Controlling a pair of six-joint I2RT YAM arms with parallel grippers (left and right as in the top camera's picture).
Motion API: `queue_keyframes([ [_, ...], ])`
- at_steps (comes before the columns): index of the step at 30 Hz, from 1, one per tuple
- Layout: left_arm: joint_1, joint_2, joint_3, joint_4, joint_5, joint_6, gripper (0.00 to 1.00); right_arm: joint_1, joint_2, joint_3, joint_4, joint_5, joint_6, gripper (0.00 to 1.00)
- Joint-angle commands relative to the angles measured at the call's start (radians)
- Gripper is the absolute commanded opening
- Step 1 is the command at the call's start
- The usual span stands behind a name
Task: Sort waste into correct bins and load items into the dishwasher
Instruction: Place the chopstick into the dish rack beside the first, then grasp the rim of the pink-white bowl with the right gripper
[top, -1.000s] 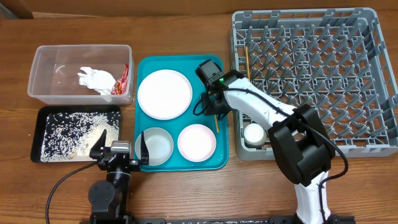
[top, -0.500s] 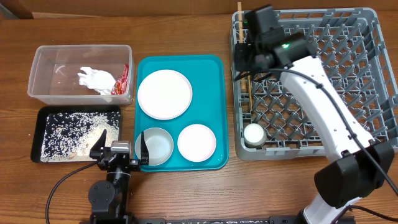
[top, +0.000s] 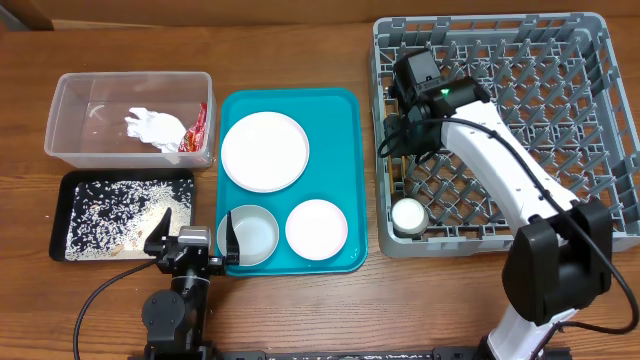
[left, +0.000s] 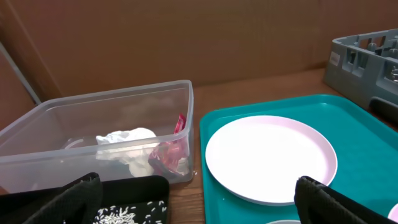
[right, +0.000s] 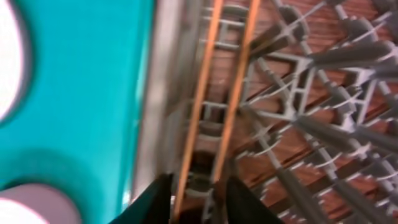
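Wooden tabletop (top: 350, 310) nearest, where the left jaws gape wide, holding nothing, beside a white bowl (top: 250, 236) on the teal tray (top: 340, 130). Farther off, the right jaws stand narrowly parted over two chopsticks (right: 200, 106) lying side by side inside the grey rack (top: 500, 25)

Two bowls (top: 317, 229), two chopsticks (right: 198, 102), one plate (top: 264, 151)

Your left gripper (left: 196, 198) had its jaws spread wide. Ahead of you the clear tub (left: 93, 115) held the crumpled napkin (left: 123, 139) and red wrapper (left: 168, 154); just beside it, the white plate (left: 270, 157) lay on the teal tray (left: 351, 121).
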Motion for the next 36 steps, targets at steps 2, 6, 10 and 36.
queue_keyframes([
  [2,0.004,-0.01,-0.004,0.0,0.014,0.019,1.0,0.032,-0.186,0.079,-0.016,-0.183,0.019,0.36],
  [6,0.004,-0.01,-0.004,0.0,0.014,0.019,1.0,0.129,-0.373,0.077,-0.04,-0.203,0.093,0.47],
  [10,0.004,-0.01,-0.004,0.0,0.014,0.019,1.0,0.291,-0.441,0.037,-0.089,-0.101,0.162,0.7],
  [36,0.004,-0.01,-0.004,0.0,0.014,0.019,1.0,0.381,-0.104,-0.451,0.27,-0.105,0.252,0.17],
])
